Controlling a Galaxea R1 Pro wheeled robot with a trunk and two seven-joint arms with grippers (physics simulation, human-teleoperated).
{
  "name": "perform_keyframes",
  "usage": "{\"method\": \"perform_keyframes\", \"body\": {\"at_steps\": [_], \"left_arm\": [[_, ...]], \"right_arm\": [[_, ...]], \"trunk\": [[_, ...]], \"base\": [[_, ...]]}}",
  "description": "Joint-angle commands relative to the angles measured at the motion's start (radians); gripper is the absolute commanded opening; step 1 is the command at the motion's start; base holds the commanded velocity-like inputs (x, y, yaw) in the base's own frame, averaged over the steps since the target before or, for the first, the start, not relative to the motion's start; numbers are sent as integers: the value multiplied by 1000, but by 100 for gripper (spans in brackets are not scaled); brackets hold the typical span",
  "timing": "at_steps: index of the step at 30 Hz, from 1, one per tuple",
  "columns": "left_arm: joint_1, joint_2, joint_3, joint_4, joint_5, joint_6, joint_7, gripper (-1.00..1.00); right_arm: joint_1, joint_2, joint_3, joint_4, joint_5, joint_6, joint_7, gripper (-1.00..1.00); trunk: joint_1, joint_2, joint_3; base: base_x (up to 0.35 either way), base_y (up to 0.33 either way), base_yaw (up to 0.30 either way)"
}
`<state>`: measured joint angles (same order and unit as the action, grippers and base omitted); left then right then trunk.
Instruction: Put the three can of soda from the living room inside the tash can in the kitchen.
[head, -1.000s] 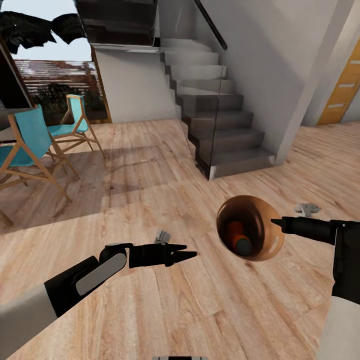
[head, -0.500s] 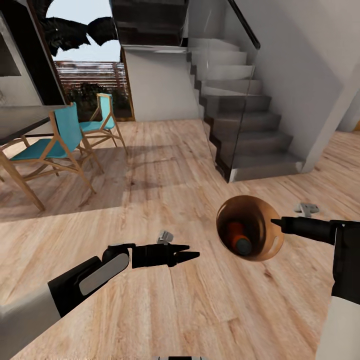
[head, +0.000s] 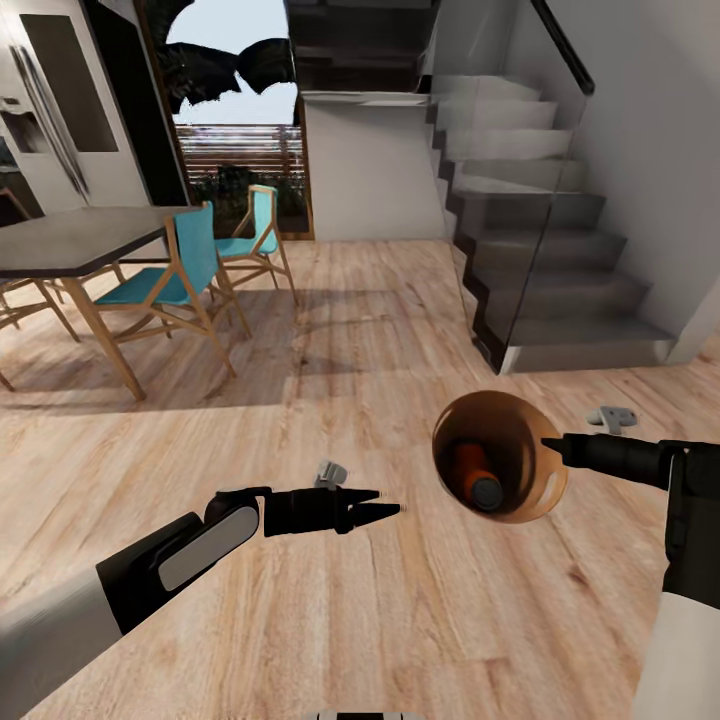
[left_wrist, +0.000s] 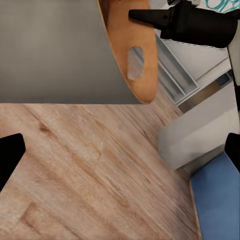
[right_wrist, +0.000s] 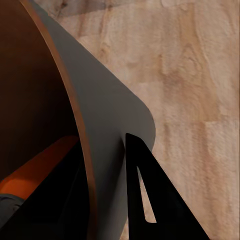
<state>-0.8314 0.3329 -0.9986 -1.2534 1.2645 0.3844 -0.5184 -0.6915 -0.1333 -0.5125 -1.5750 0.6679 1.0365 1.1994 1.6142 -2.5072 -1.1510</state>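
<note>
Carrying step w/ kitchen ahead: right gripper pinches the bin by its rim, wall between the jaws, an orange can lying inside, left gripper spread & empty; next, prob. drive on to the fridge w/o tipping it.

A can of soda lies inside the tash can, held at the right. The staircase stands behind it. The dining table and chairs are far left.
</note>
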Motion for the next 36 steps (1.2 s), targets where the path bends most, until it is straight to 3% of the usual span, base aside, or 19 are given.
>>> {"method": "perform_keyframes", "body": {"at_steps": [1,4,11,19,26,36], "left_arm": [[0,0,0,0,0,-2,0,100],[0,-1,0,0,0,-6,-1,100],[0,-4,0,-3,0,-11,-7,100],[0,-14,-5,0,-5,-12,-3,100],[0,-7,-76,2,-4,-13,1,100],[0,-13,-80,46,-4,-13,0,100]], "right_arm": [[0,0,0,0,-16,11,3,-100],[17,1,0,1,-15,11,2,-100],[141,13,2,0,-17,11,-1,-100],[152,17,-2,0,-29,11,5,-100],[173,19,-3,-1,-34,11,89,-100],[175,30,-3,-2,-33,11,92,-100]], "trunk": [[0,0,0],[0,0,0],[0,0,0],[0,0,0],[0,0,0],[0,0,0]], "base": [[0,0,274],[0,0,274],[0,0,274],[0,0,274],[0,0,274],[0,0,274]]}}
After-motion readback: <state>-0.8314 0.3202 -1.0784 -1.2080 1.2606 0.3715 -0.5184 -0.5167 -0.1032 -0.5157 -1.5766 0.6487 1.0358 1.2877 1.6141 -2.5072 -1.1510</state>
